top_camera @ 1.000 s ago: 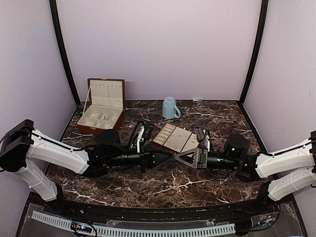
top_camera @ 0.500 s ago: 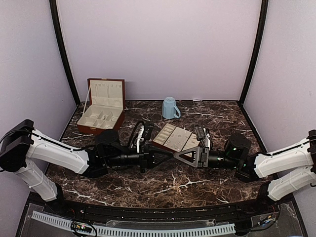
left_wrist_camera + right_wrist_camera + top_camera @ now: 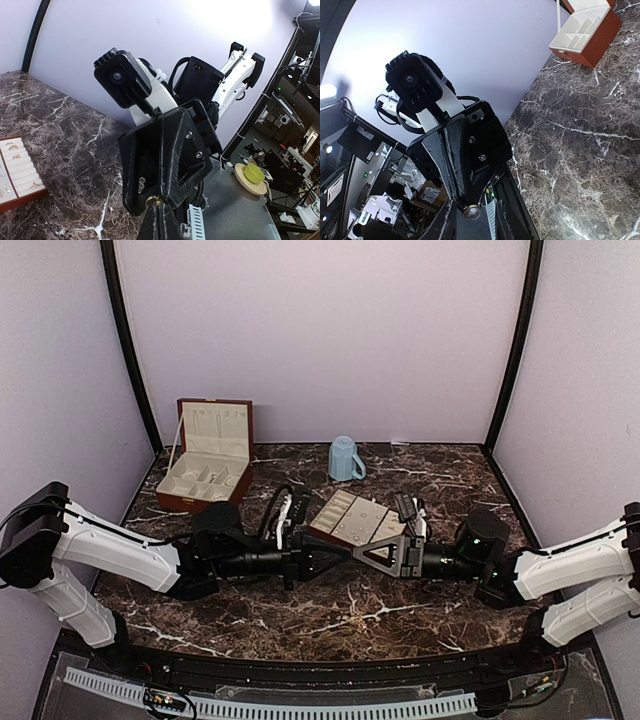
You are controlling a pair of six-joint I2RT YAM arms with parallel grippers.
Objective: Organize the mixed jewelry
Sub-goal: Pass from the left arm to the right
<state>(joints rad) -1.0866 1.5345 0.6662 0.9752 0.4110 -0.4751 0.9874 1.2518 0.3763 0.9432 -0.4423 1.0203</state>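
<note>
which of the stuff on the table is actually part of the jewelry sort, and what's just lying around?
Job: jewelry pieces in the tray; small metal piece pinched by the left hand; open compartment box, probably.
Lying about: light-blue mug.

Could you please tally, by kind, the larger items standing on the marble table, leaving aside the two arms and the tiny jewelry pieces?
Wooden box, lid open: 1
Cream-lined tray: 1
Light-blue mug: 1
Total: 3
</note>
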